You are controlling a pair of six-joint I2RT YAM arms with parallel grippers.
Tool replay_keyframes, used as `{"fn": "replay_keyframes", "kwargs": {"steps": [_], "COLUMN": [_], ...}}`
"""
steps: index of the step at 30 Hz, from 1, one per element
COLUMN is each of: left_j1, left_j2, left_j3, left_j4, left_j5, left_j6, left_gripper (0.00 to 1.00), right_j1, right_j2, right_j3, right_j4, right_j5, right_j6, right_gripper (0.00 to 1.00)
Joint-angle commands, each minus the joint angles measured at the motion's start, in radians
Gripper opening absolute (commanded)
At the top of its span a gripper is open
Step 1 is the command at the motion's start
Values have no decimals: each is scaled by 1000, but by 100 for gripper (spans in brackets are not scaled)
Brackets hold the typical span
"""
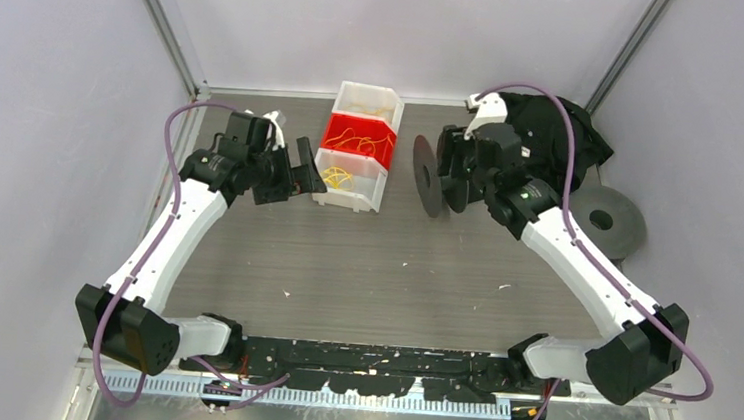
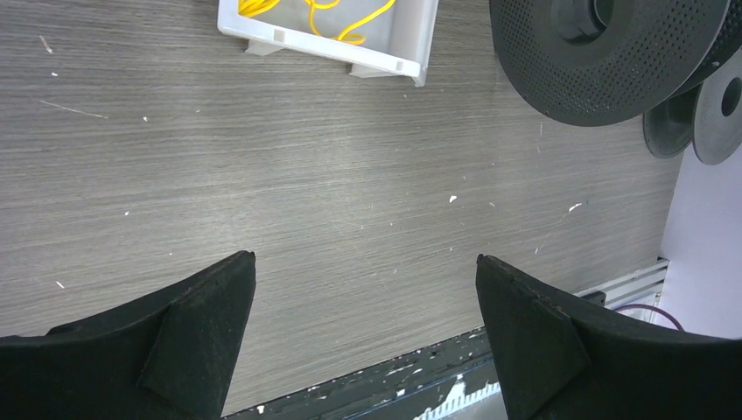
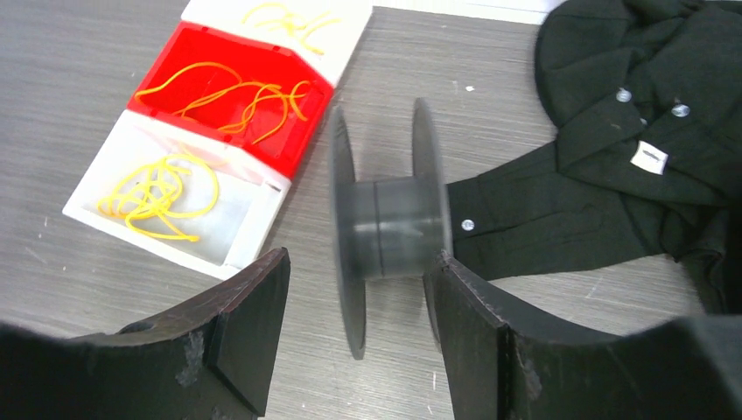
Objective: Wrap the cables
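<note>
The cables are thin yellow cords lying in loose loops in a three-part bin (image 1: pixel 378 185): in the near white part (image 1: pixel 336 177), the red middle part (image 1: pixel 358 144) and the far white part. The right wrist view shows them too (image 3: pixel 157 197). My left gripper (image 1: pixel 296 169) is open and empty just left of the bin, above the table (image 2: pixel 365 262). A dark grey spool (image 3: pixel 385 223) stands on edge. My right gripper (image 3: pixel 359 258) is open around it, the right finger at its right flange and the left finger apart from its left flange.
A black garment (image 1: pixel 555 124) lies at the back right, behind the spool (image 1: pixel 427 174). Another grey spool (image 1: pixel 603 220) lies flat at the right wall. Grey walls close in the left, back and right. A black rail runs along the near edge (image 1: pixel 387 357).
</note>
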Motion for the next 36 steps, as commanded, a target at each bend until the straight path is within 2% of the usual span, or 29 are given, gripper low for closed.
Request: {"fn": "replay_keyframes", "kwargs": {"steps": [1, 5, 8, 14, 18, 23, 29, 32, 33, 36], "left_j1": [-5, -135, -214, -231, -232, -232, -231, -232, -232, -232], "left_j2": [14, 111, 242, 463, 522, 619, 689, 720, 727, 732], "left_j3": [20, 141, 236, 352, 366, 414, 427, 454, 462, 503], "left_j4": [13, -64, -61, -17, 72, 91, 120, 109, 107, 70], "left_j5": [-8, -190, -305, -370, -408, -383, -399, -403, -407, -411], "left_j6": [22, 119, 173, 229, 274, 316, 329, 336, 338, 346], "left_gripper": [95, 88, 86, 81, 78, 70, 48, 43, 38, 14], "right_j1": [-62, -94, -104, -106, -105, -105, -106, -107, -109, -132], "right_j2": [-81, -148, -187, -249, -281, -310, -313, -291, -275, -198], "right_j3": [12, 6, 9, 26, 20, -3, -14, -14, -12, 19], "right_j4": [-25, -68, -93, -176, -221, -242, -249, -253, -260, -314], "right_j5": [21, 28, 31, 67, 83, 90, 93, 91, 86, 39], "right_j6": [54, 88, 108, 137, 151, 164, 175, 178, 180, 182], "right_gripper": [66, 69, 70, 70, 71, 71, 71, 73, 75, 76]}}
